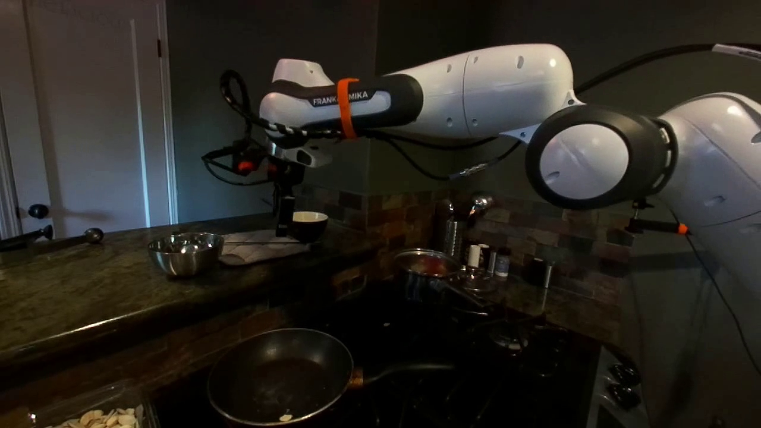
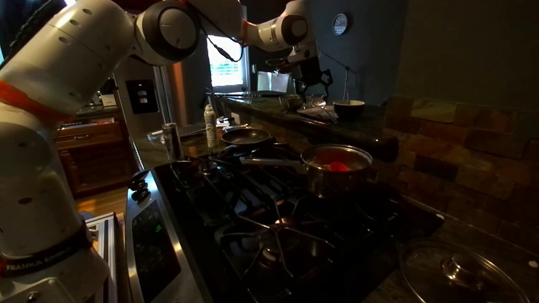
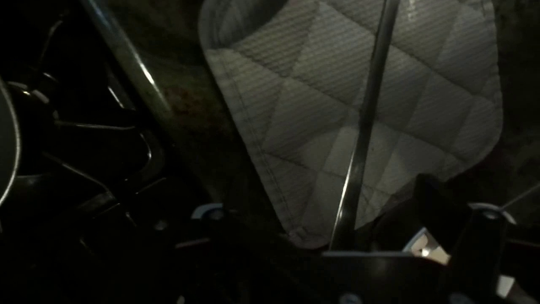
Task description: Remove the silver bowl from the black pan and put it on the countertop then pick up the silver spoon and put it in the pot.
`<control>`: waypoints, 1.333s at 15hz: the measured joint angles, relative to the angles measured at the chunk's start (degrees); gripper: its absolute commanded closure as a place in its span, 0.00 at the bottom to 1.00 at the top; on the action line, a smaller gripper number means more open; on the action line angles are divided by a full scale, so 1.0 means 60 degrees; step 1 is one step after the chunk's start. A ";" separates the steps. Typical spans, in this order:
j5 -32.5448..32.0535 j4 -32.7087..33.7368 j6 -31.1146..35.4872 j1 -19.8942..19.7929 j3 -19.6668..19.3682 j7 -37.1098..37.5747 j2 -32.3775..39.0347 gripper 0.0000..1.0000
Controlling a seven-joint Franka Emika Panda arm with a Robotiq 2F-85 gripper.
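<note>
The silver bowl (image 1: 185,254) stands upright on the countertop (image 1: 77,285); it also shows in an exterior view (image 2: 291,102). The black pan (image 1: 279,374) holds only a small pale scrap. The silver spoon (image 3: 367,126) lies on a pale quilted pad on the countertop; its handle shows in the wrist view and its lower end is hidden behind the gripper. My gripper (image 2: 314,90) points down over the pad, fingers apart, with nothing seen held; it also shows in an exterior view (image 1: 284,227). The pot (image 2: 339,179) stands on the stove with something red inside.
A dark bowl with a white inside (image 1: 309,227) stands close beside the gripper, at the pad's (image 1: 264,252) edge. A glass lid (image 2: 463,269) lies by the stove. A spray can (image 2: 209,128) and a tray of pale slices (image 1: 104,418) are near the pan.
</note>
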 measured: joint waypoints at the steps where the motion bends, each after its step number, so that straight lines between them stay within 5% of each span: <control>1: -0.0072 0.0201 -0.0056 0.0024 -0.0142 0.0427 0.0182 0.05; 10: -0.0260 0.2067 -0.1283 0.0182 -0.0180 0.1693 0.1330 0.00; 20: 0.0276 0.2375 -0.1289 -0.0163 -0.0029 0.1686 0.1669 0.00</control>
